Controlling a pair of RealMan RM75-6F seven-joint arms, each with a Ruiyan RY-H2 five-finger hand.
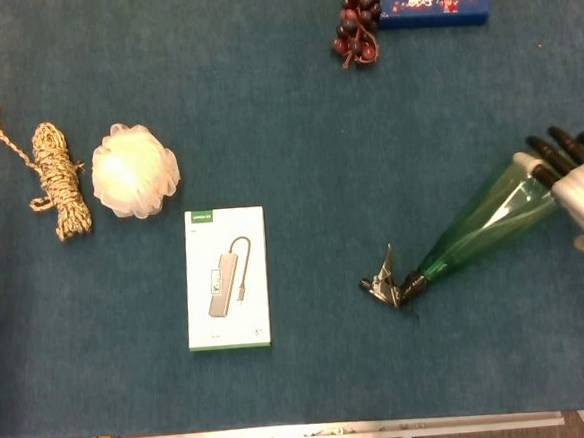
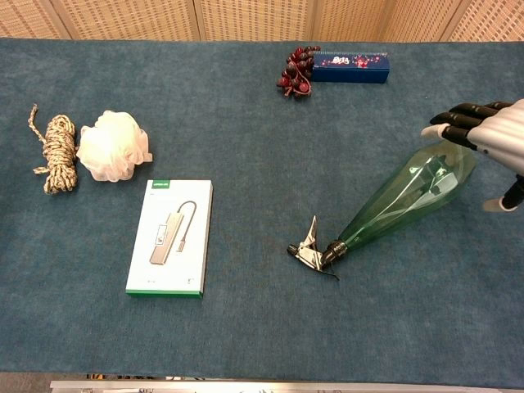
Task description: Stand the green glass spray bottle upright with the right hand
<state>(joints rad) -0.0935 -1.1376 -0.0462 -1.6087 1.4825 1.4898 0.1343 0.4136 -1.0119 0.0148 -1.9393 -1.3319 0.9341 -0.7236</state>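
Table (image 1: pixel 294 109): bottle (image 1: pixel 488 220) lies on its side at right, wide base far-right, sprayer (image 1: pixel 385 285) pointing left-near. Right hand (image 1: pixel 575 184) hovers over the base, fingers apart, holding nothing. Best bet: wrap the wide body near the base, then pivot up on the base; glass is slick, so grip firmly.

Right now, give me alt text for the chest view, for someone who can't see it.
A green glass spray bottle lies on its side on a blue table, the robot's right hand open above its wide base. A white box, bath pouf and rope sit left.
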